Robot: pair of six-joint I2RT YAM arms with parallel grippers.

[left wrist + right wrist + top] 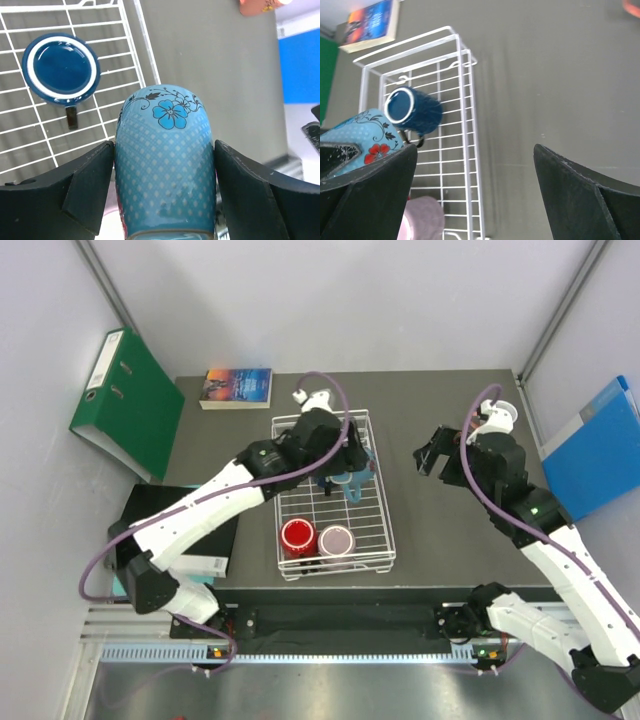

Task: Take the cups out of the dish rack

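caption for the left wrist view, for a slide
Left pincer grips a teal flowered mug; a dark blue mug sits in the white wire rack behind.

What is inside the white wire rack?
A red mug, a pale mauve mug and a dark blue mug. The left end effector grips a teal flowered mug there; the arm covers the white wire rack's middle.

Top external: high, looking down on whole table (pixel 420 400). Left wrist: close on teal cup (pixel 165 165). Right wrist: farther back. All share dish rack (pixel 365 530).
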